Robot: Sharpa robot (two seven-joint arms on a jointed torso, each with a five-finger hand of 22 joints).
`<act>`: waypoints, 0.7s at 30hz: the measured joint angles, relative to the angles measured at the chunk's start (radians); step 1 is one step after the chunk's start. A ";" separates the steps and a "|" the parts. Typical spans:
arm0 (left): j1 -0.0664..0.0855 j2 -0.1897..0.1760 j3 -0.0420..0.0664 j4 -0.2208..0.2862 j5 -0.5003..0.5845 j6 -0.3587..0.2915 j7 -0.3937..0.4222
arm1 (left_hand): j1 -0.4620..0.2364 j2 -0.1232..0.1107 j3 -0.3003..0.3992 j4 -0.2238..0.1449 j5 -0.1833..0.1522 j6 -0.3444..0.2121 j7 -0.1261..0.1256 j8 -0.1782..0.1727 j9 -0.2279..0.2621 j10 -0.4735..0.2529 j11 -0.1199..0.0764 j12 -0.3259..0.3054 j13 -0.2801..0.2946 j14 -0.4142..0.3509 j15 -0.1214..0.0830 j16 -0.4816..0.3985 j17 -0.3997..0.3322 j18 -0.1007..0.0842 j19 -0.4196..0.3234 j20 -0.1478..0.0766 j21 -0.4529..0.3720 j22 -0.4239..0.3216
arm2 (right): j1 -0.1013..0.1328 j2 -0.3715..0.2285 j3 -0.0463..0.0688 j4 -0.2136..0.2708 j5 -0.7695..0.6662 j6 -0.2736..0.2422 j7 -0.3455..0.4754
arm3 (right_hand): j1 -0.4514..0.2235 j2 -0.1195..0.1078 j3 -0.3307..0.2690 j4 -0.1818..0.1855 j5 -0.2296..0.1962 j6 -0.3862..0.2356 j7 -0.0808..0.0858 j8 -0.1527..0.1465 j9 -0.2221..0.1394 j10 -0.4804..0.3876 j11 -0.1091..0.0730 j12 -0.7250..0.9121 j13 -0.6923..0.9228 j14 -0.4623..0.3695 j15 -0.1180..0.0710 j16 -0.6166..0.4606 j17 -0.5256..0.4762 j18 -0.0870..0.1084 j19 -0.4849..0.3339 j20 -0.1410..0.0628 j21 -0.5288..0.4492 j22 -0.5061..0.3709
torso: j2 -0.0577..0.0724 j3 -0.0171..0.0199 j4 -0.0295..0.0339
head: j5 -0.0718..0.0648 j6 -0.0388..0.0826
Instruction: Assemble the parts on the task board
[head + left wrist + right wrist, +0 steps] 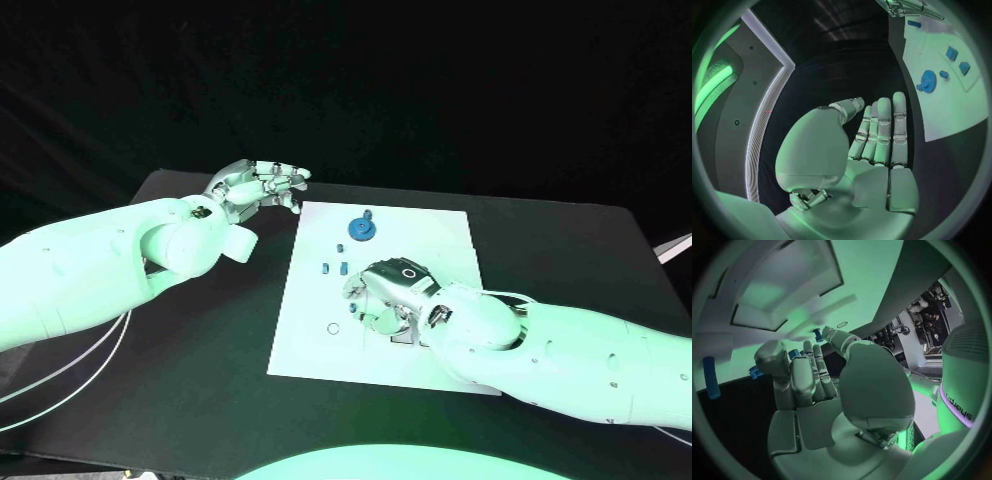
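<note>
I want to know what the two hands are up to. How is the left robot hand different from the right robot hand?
The left robot hand is off the task board, over the black table beside its far corner; the right robot hand is over the board's middle. The left hand's fingers lie straight, side by side, holding nothing; whether the right hand holds a part I cannot tell. Both are silver, on white arms.
</note>
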 measured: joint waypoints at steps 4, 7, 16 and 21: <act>0.000 -0.001 0.000 -0.001 0.000 0.001 -0.001 | 0.000 0.000 0.000 0.000 0.000 0.000 0.000 0.000 0.000 0.000 0.000 0.000 0.000 0.000 0.000 0.000 0.000 0.000 0.000 0.000 0.000 0.000 | 0.000 -0.017 0.000 0.017 0.002 -0.015 0.003 | 0.021 0.021 -0.026 0.006 0.000 0.001 -0.001 -0.019 -0.005 -0.014 0.004 0.014 0.000 -0.007 -0.003 0.000 -0.004 0.000 -0.001 0.001 -0.003 -0.003 | 0.000 0.0006 -0.0004 | 0.000 0.001; 0.000 -0.001 0.000 -0.001 0.000 0.002 -0.002 | 0.000 0.000 0.000 0.000 0.000 0.000 0.000 0.000 0.000 0.000 0.000 0.000 0.000 0.000 0.000 0.000 0.000 0.000 0.000 0.000 0.000 0.000 | 0.003 -0.040 0.000 0.041 0.006 -0.025 0.005 | 0.038 0.004 -0.066 0.027 0.000 0.005 -0.005 -0.027 -0.010 -0.020 0.008 0.035 0.000 -0.007 -0.003 0.000 -0.011 0.000 -0.007 0.007 -0.003 -0.010 | 0.000 0.0007 -0.0008 | -0.002 0.004; 0.000 -0.005 0.000 -0.003 0.000 0.003 -0.004 | 0.000 0.000 0.000 0.000 0.000 0.000 0.000 0.000 0.000 0.000 0.000 0.000 -0.001 0.000 0.000 0.000 0.000 0.000 0.000 0.000 0.000 -0.001 | 0.065 -0.159 0.015 0.115 0.063 -0.026 -0.005 | 0.093 0.022 -0.129 0.061 0.000 0.013 -0.010 -0.050 -0.021 -0.044 0.003 0.085 0.000 -0.007 -0.003 0.029 0.019 0.000 0.003 -0.002 0.030 0.006 | 0.000 0.0000 -0.0013 | -0.030 0.017; 0.000 -0.007 0.000 -0.002 0.001 0.004 -0.005 | 0.000 0.000 0.000 0.000 0.000 0.000 0.000 0.000 0.000 0.000 0.000 0.000 -0.001 0.000 0.000 0.000 0.000 0.000 0.000 0.000 0.000 -0.001 | 0.119 -0.212 0.022 0.107 0.096 0.004 -0.015 | 0.108 0.013 -0.129 0.062 0.000 0.004 0.004 -0.070 -0.029 -0.044 0.003 0.111 0.000 0.017 -0.005 0.053 0.040 0.000 0.003 -0.002 0.065 0.024 | 0.000 -0.0010 -0.0022 | -0.048 0.025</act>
